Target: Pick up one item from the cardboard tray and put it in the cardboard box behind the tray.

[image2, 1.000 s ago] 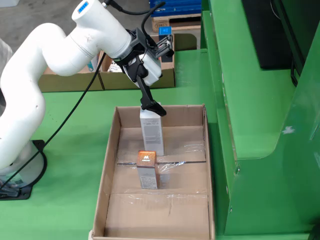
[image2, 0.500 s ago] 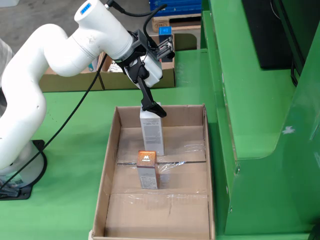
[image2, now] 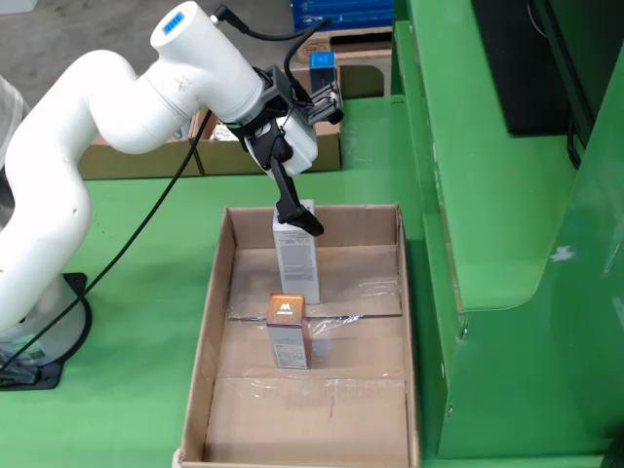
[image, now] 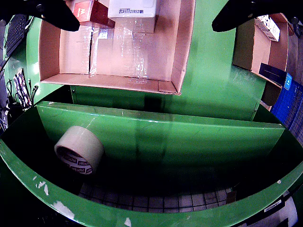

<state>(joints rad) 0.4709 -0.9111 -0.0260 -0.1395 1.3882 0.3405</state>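
Note:
The cardboard tray (image2: 210,331) lies on the green table. A tall white box (image2: 295,255) stands upright at its far end, and a smaller orange-brown box (image2: 289,330) stands in the middle. My gripper (image2: 295,207) hangs just above the top of the white box, one black finger (image2: 300,216) reaching its upper edge. In the wrist view the tray (image: 113,81) is at the top, with the white box (image: 133,10) between my two wide-apart fingers (image: 54,14) and the orange-brown box (image: 87,12) beside it. The gripper is open and empty.
A second cardboard box (image2: 146,156) lies behind the tray, partly hidden by the arm; it also shows in the wrist view (image: 260,47). A green machine frame (image2: 487,195) stands right of the tray. A tape roll (image: 79,150) lies on a green ledge.

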